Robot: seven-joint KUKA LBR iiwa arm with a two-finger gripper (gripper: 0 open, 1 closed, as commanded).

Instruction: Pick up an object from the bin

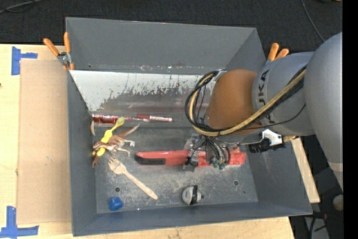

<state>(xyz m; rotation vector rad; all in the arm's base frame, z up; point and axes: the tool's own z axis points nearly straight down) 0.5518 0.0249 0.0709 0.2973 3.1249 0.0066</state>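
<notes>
My gripper is low in the bin's right middle, under the arm's orange cover. It sits right over a long red tool with a black grip that lies flat on the floor. The tool's left part sticks out to the left of the gripper, and a red end shows on the right side. A small grey and black round thing lies just in front of the gripper, near the front wall. Left of that, a wooden fork lies slanted.
A yellow and brown toy figure lies at the left. Behind it, along the back slope, is a thin red and white stick. A blue cap sits in the front left corner. The arm covers the bin's right side.
</notes>
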